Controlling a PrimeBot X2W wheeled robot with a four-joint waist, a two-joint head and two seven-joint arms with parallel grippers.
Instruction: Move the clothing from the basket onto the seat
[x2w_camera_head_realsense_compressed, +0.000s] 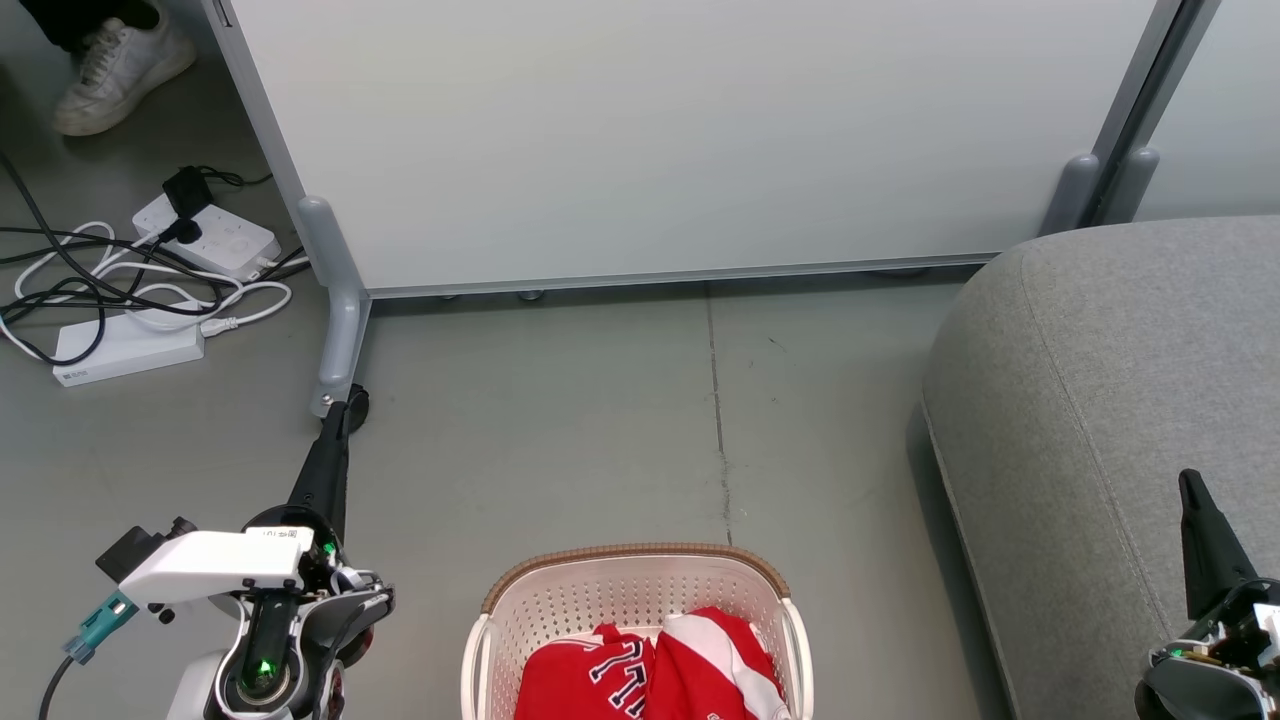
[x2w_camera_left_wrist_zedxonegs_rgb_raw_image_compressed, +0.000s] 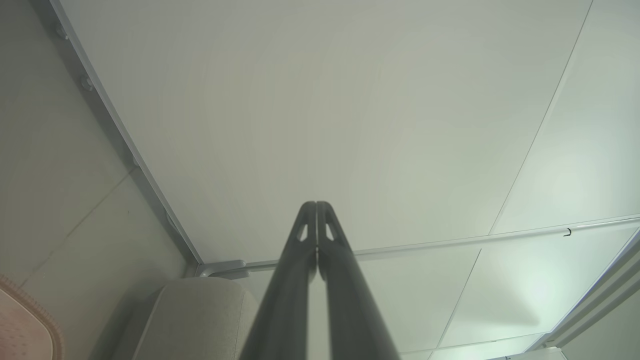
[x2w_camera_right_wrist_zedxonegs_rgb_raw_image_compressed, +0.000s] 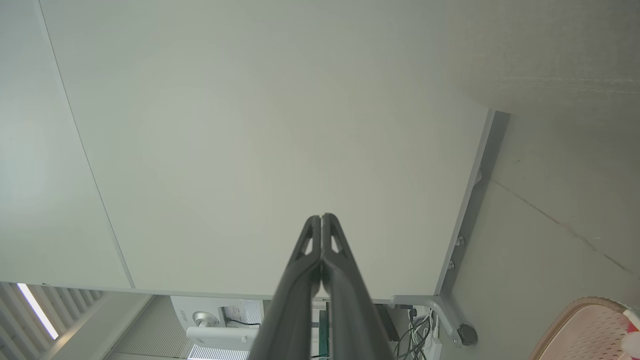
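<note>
A pale partition panel stands beyond the basket.

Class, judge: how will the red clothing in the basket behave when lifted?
The clothing looks soft and crumpled, so it will probably droop when lifted. Its thin folds suggest little weight. Two pieces seem to lie touching in the basket, so one may drag the other.

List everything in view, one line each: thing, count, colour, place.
clothing: apparently two pieces, red and white, inside the basket
basket: one, cream with brown rim, floor, bottom centre
seat: one, grey, right
partition panel: one, pale, across the top
power strips: two, white, floor, left
cables: several, black and white, around the strips
shoe: one, white, top left
left end effector: one, dark, shut, lower left
right end effector: one, dark, shut, lower right
</note>
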